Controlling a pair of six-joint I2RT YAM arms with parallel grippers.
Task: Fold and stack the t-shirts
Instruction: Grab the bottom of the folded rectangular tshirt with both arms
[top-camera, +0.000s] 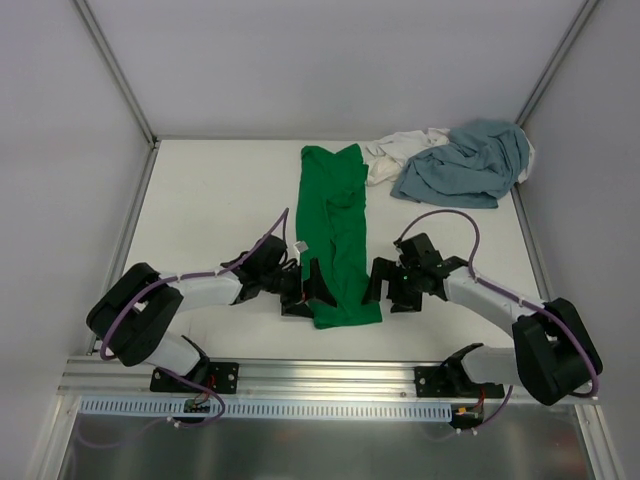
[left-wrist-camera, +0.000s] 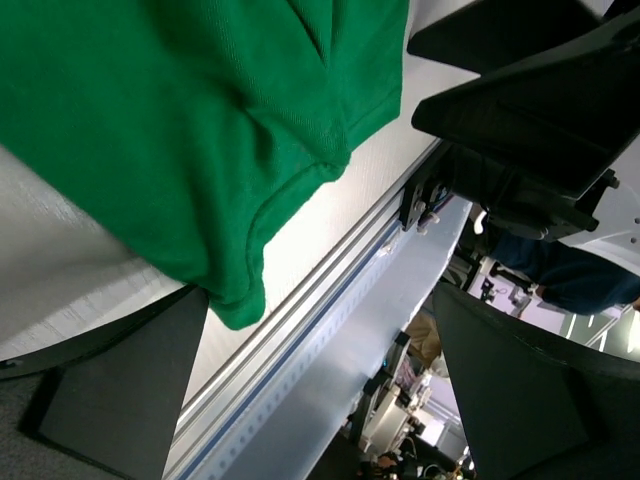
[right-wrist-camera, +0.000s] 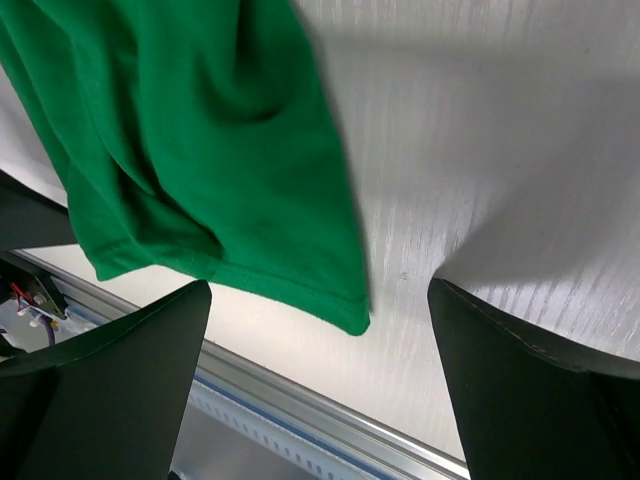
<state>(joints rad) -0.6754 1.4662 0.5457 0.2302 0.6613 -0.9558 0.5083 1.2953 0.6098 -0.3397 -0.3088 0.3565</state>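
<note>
The bright green cloth t-shirt (top-camera: 336, 235) lies in the centre of the overhead view. It is folded into a long narrow strip that runs from the far edge of the white bench (top-camera: 215, 200) down towards the lower edge of the frame. Its near end stops short of the aluminium rail (top-camera: 330, 372) bordering the bench.

The dusty grey-blue cloth t-shirt (top-camera: 468, 165) lies crumpled in the upper right of the overhead view. The white cloth t-shirt (top-camera: 395, 152) lies bunched at its left, partly covered by it (the white one also reaches close beside the far end of the green strip).

The left gripper (top-camera: 308, 290) sits low at the left side of the strip's near end. Its fingers are spread wide and grip nothing. In the left wrist view, the hem corner of the strip lies at centre left, just above one finger (left-wrist-camera: 120, 390).

The right gripper (top-camera: 384, 285) sits at the right side of the same end, likewise spread wide and empty. In the right wrist view, the hem corner lies flat on the bench at mid-frame, apart from both fingers.
</note>
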